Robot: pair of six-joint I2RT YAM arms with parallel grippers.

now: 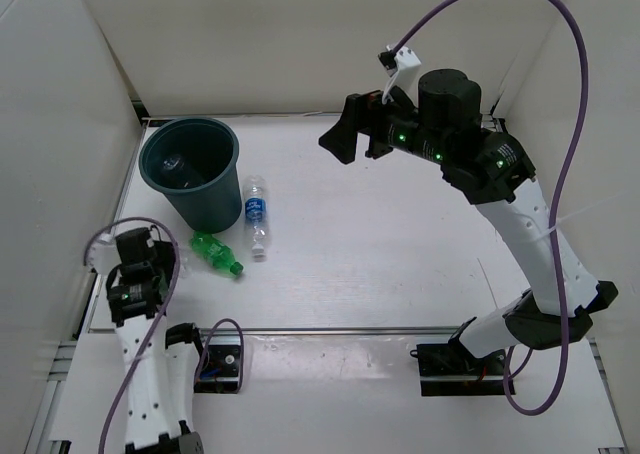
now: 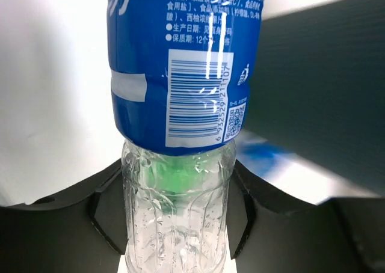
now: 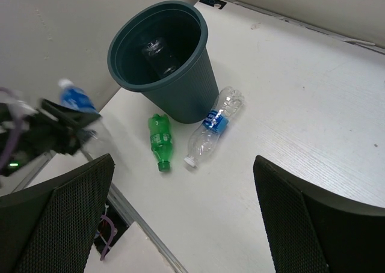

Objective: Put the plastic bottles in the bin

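— Left gripper (image 2: pixel 175 216)?
— Clamped on the blue-labelled bottle (image 2: pixel 180 62), low beside the bin (image 1: pixel 215 202), probably ready to lift it in.
— Right gripper (image 3: pixel 183 219)?
— Spread wide, empty, high up. The green bottle (image 1: pixel 215 252) and the clear bottle (image 1: pixel 257 214) lie at the bin's foot.

Bin (image 1: pixel 210 202), green bottle (image 1: pixel 216 253) and clear bottle (image 1: pixel 258 217) crowd the table (image 1: pixel 400 264) at left; rightward it lies open.

The bin (image 1: pixel 207 204) stands at the far left of the table (image 1: pixel 400 264), with a first bottle (image 1: pixel 176 164) inside it. A second bottle (image 1: pixel 257 217) lies just right of the bin, a third bottle (image 1: pixel 217 253) before it. The left pincer (image 2: pixel 178 220), before the bin by the table's left edge, holds a fourth bottle (image 2: pixel 180 104).
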